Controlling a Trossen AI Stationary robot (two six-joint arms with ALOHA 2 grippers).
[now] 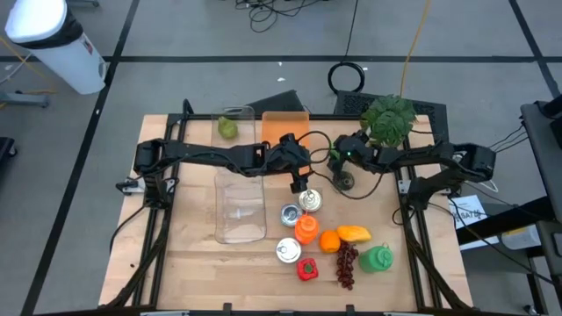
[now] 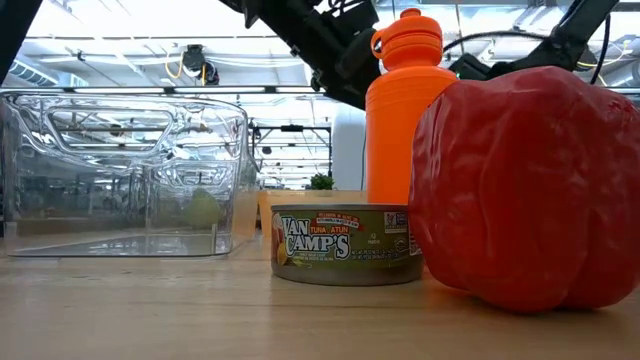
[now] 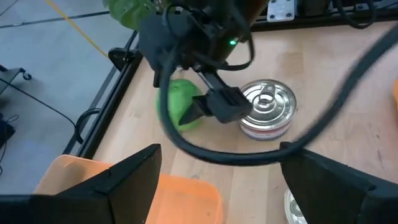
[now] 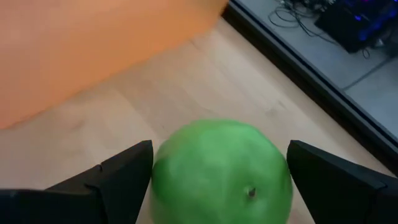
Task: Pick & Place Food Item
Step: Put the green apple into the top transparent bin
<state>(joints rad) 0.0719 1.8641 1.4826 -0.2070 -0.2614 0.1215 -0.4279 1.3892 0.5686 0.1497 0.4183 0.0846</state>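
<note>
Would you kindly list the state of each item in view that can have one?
Left hand: open, empty, above the table near a tin.
Right hand: open, straddling the green apple, not yet closed.
Clear bin: holding a green pear, upright.
Orange bottle: upright, capped.
Tuna can: sealed, upright.
Red pepper: resting on the table.

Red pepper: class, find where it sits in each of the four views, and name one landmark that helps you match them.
High view: red pepper at the table's near edge, centre, below the orange bottle.
Low view: fills the right foreground, in front of the bottle.
Left wrist view: not in it.
Right wrist view: not in it.
Shared landmark: the orange bottle, next to the pepper in both table views.
</note>
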